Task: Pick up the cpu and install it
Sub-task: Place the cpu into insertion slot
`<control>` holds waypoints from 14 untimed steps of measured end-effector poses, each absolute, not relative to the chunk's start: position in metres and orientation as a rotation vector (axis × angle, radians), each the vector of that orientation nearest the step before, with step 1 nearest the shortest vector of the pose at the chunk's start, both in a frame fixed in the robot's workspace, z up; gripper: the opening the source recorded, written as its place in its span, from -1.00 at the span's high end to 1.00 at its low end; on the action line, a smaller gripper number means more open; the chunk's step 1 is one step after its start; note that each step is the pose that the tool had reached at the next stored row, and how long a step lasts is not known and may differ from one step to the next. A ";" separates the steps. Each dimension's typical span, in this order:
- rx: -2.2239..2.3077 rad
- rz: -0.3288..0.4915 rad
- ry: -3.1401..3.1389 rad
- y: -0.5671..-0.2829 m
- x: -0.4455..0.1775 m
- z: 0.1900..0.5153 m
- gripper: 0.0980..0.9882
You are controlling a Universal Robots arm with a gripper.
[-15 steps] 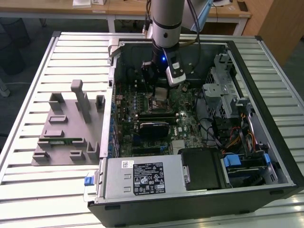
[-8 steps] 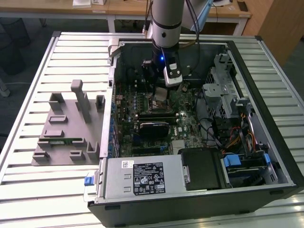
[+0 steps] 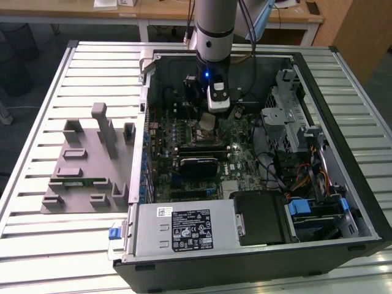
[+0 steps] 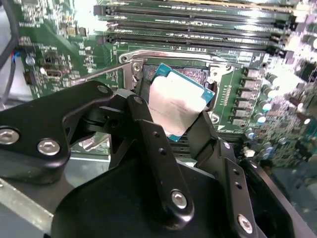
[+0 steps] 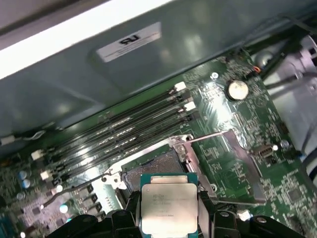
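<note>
Pale slatted metal forms the desk (image 3: 37,202), and on it an open computer case (image 3: 361,122) lies on its side, filling the centre and the exterior view's right. A grey moulded fixture (image 3: 86,171) sits on the slats at the exterior view's left, beside the case. The arm reaches down at the upper centre of the exterior view, over the green motherboard (image 3: 242,162). Its hand (image 4: 171,121) is clenched on the cpu (image 4: 176,106), the black fingers (image 4: 148,139) pressing on two opposite edges. In both wrist views, the chip hangs tilted just over the open socket (image 5: 158,166), silver face outward; whether it touches the socket cannot be told. Four dark memory slots (image 5: 133,124) run beside the socket, and a coin cell (image 5: 237,89) lies farther off.
</note>
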State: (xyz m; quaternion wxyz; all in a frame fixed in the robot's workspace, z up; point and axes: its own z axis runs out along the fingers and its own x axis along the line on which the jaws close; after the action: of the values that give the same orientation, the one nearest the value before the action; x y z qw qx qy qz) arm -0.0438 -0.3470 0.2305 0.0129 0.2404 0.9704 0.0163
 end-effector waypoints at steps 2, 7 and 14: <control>0.801 0.050 3.010 -0.347 -0.044 0.230 0.00; 0.930 0.048 2.972 -0.347 -0.044 0.230 0.00; 1.105 0.045 2.909 -0.347 -0.044 0.230 0.00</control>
State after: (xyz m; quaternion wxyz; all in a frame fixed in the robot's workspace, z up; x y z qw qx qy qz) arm -0.0438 -0.3470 0.2302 0.0147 0.3549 0.9347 0.0146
